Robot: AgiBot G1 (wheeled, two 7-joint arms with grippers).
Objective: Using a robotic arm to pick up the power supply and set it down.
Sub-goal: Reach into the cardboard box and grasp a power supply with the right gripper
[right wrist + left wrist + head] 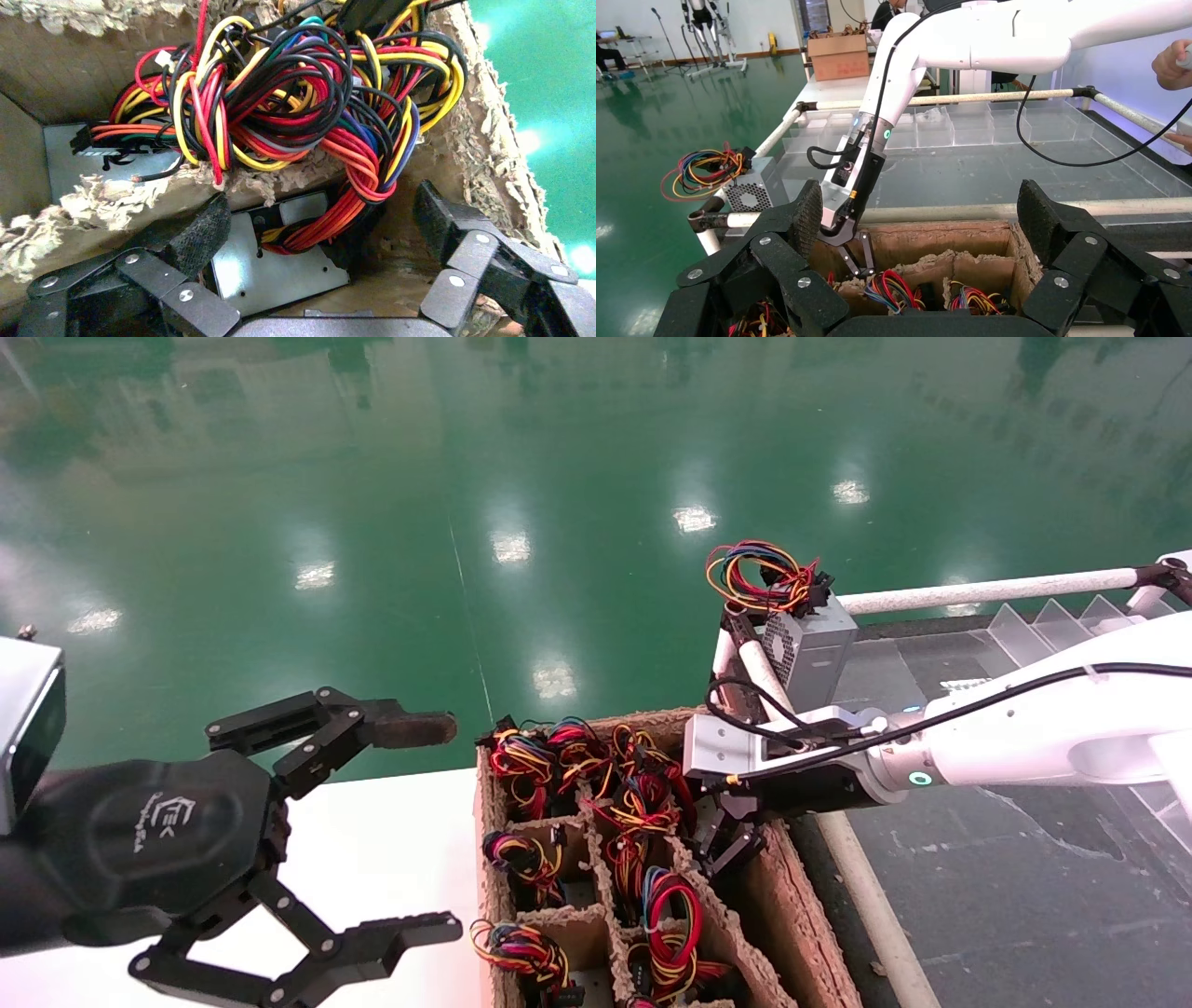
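Observation:
The power supply lies in a compartment of the divided cardboard box, showing a grey metal face and a tight red-orange-yellow wire bundle at one end. My right gripper hangs open just above it, with one black pad over the metal face and the other by the cardboard wall. In the head view the right gripper is dipped into the box's right column, on the white robotic arm. The left gripper stays open and empty at the left.
A like grey box with a fan grille and a loose wire coil stands at the grey table's corner by the white padded rail. Other compartments hold more wire bundles. Torn cardboard dividers flank the right gripper. A white table lies left.

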